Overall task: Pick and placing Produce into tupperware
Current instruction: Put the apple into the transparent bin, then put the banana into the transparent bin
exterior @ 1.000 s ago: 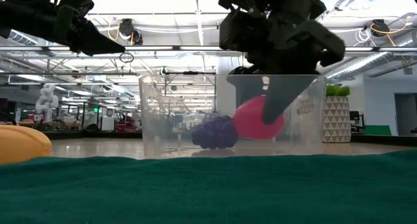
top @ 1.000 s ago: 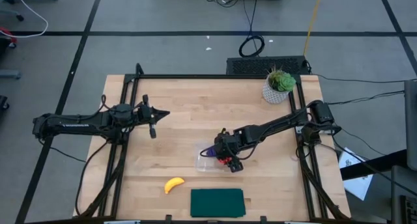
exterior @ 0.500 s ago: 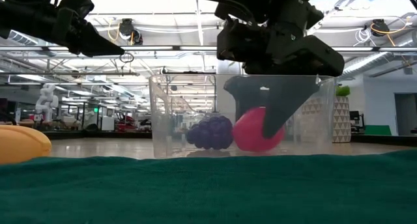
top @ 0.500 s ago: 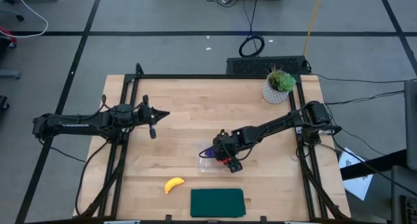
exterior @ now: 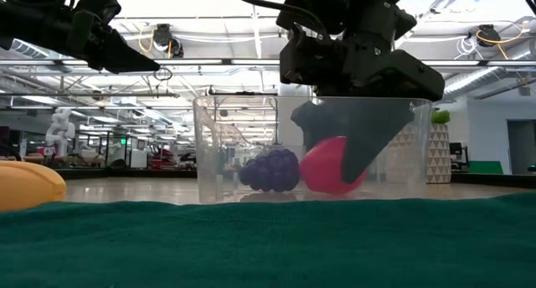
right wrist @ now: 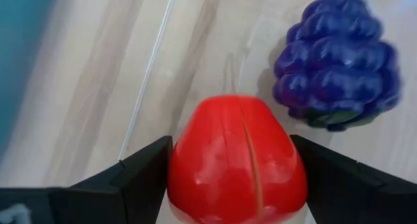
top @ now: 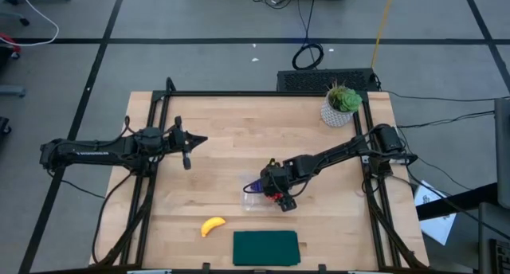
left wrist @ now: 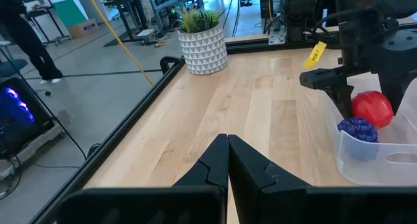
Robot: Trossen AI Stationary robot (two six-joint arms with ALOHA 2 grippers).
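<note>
Wooden table (top: 231,138) carries tupperware (top: 255,197), banana (top: 212,225), green mat (top: 265,248) (plus potted plant (top: 342,105)).

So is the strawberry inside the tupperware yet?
Inside: the strawberry sits behind the tupperware wall beside the grapes, between the right gripper fingers.

You see the clear tupperware (exterior: 251,150) upright near the desk's front middle, holding the purple grape cluster (exterior: 270,169) and the red strawberry (exterior: 328,166) side by side. Your yellow banana (top: 212,225) lies outside it on the desk.
</note>
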